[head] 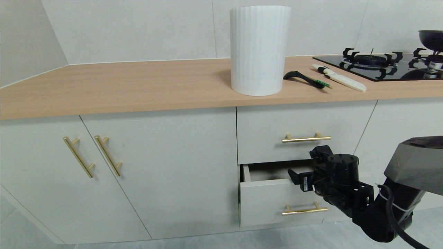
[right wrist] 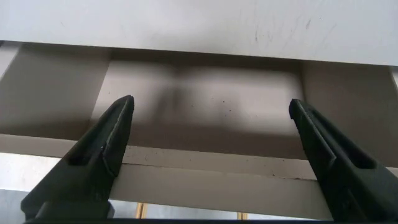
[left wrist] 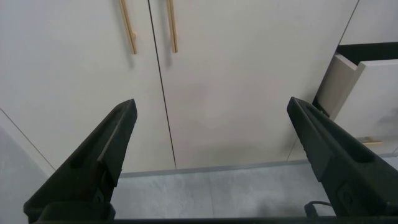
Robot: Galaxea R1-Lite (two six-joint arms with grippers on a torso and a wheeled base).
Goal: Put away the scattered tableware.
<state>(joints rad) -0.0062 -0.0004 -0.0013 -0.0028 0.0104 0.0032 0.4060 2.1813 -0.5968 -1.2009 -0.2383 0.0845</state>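
On the wooden counter (head: 138,86) lie a black spoon (head: 303,78), a green-patterned stick (head: 323,84) and a white utensil with a black band (head: 341,79), just right of a tall white ribbed container (head: 259,52). Below them the lower drawer (head: 263,200) stands partly pulled out. My right gripper (head: 294,175) hangs at the drawer's top edge; in the right wrist view the right gripper (right wrist: 211,143) is open and holds nothing, facing the drawer's bare inside (right wrist: 205,112). My left gripper (left wrist: 211,143) is open with nothing in it, low down before the cabinet doors (left wrist: 205,93).
A black gas hob (head: 384,67) with a dark pot (head: 431,36) sits at the counter's right end. The upper drawer (head: 304,133) is closed. Two cabinet doors with brass handles (head: 91,155) lie to the left. Grey floor (left wrist: 217,193) runs below.
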